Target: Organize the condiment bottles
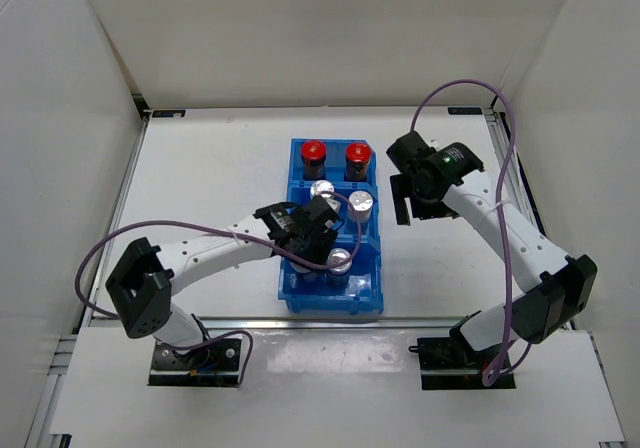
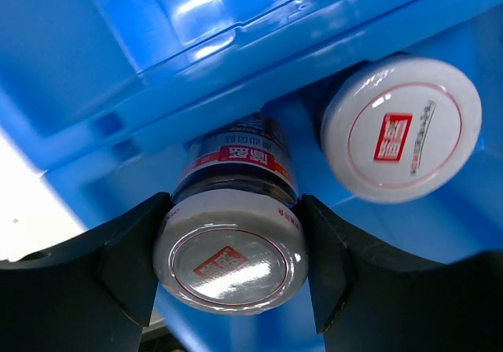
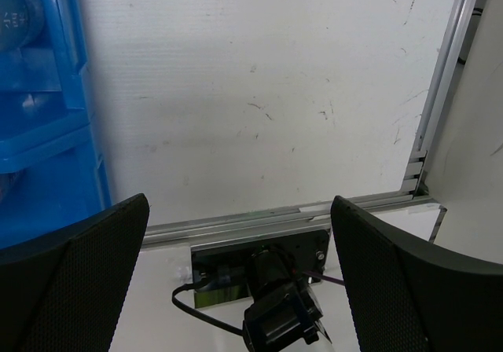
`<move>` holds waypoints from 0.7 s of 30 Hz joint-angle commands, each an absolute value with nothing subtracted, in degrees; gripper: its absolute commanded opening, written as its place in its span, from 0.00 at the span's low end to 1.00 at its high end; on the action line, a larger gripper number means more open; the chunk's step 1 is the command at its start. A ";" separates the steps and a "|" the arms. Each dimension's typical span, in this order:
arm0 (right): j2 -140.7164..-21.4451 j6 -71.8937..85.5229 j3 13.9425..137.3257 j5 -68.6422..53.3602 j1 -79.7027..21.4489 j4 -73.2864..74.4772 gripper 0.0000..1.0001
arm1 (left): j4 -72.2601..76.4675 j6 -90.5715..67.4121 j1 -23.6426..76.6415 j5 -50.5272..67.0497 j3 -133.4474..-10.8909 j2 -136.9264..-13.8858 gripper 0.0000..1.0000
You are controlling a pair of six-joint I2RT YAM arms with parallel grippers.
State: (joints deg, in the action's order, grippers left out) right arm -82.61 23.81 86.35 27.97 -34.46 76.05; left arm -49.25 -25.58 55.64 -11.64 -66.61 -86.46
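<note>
The blue bin [image 1: 292, 298] holds the bottles. Two dark red-capped bottles [image 1: 314, 151] stand in its far compartment. Two silver-capped pale bottles [image 1: 360, 203] stand in the middle one. A short silver-capped bottle [image 1: 341, 260] stands in the near one. My left gripper [image 1: 310, 230] reaches into the near compartment. In the left wrist view it [image 2: 234, 226] is shut on another short silver-capped bottle with a reddish label [image 2: 229, 262], beside the standing one [image 2: 401, 128]. My right gripper [image 1: 405, 200] is open and empty over the table right of the bin; it also shows in the right wrist view [image 3: 240, 242].
White walls enclose the table on three sides. An aluminium rail [image 3: 440, 77] runs along the table's right edge. The right arm's base plate [image 3: 259, 258] and cable lie at the near edge. The bin's wall [image 3: 47, 132] shows at the left of the right wrist view.
</note>
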 commanded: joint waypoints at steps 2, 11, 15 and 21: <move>-82.62 24.17 86.84 27.69 -34.28 74.62 0.99 | -46.05 -23.47 55.81 -10.99 -66.88 -86.83 0.15; -82.62 23.55 88.50 26.98 -34.28 74.62 0.99 | -46.14 -22.86 55.28 -11.60 -67.41 -86.84 1.00; -82.09 22.94 89.74 26.98 -34.28 74.62 0.99 | -51.40 -21.53 54.67 -15.55 -72.06 -86.13 1.00; -81.47 22.41 89.74 26.98 -34.28 73.30 0.99 | -54.84 -15.65 53.53 -18.28 -83.05 -79.99 1.00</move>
